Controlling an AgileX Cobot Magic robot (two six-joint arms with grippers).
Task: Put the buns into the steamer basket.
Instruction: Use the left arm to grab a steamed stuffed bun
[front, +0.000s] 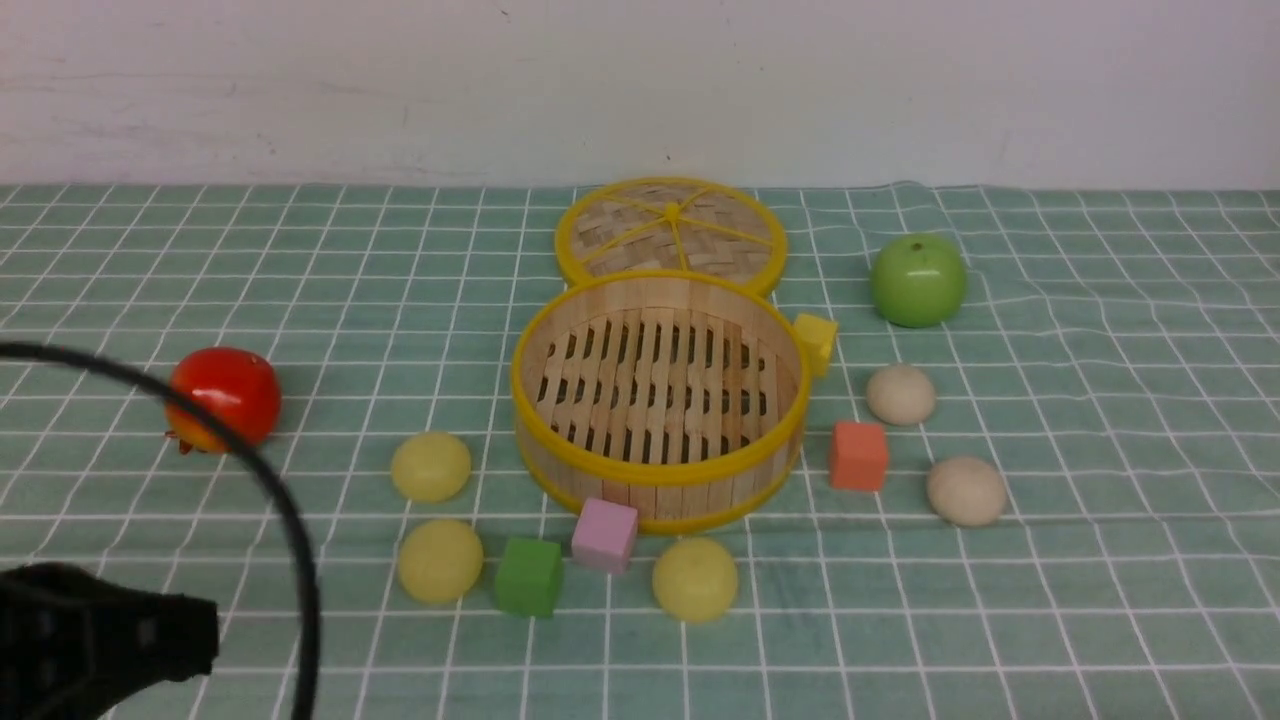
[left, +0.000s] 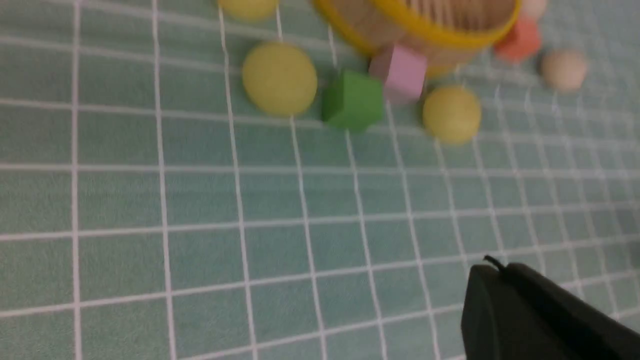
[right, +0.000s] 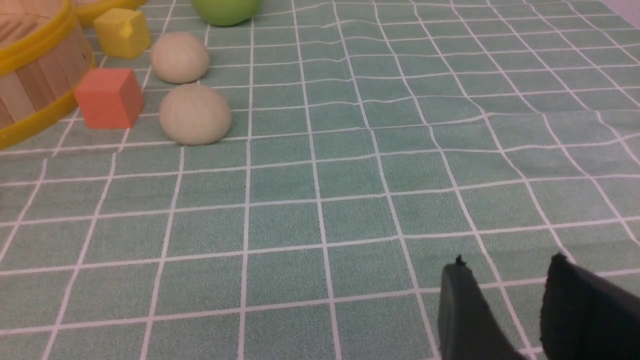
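As all five buns (front: 430, 466) lay on the checked cloth (front: 200, 250) around the steamer basket (front: 690, 497), I had neither arm on any of them. None had yet gone in; the basket's slatted floor showed bare. My left gripper (left: 492, 290) hung pinched tight on nothing, some way short of the front yellow bun (front: 440, 560), which sat just beside a green cube (front: 528, 577). My right gripper (right: 507, 280) stood part-way apart, empty, well short of the two beige buns (front: 966, 491). The buns looked light, smooth and rounded (likely to squirt from a shallow pinch), so I judged the hold belonged low across the widest part of the dome, fingers set on the sides clear of the cube. The left fingers would need to spread first. How soft they were, I could not tell.
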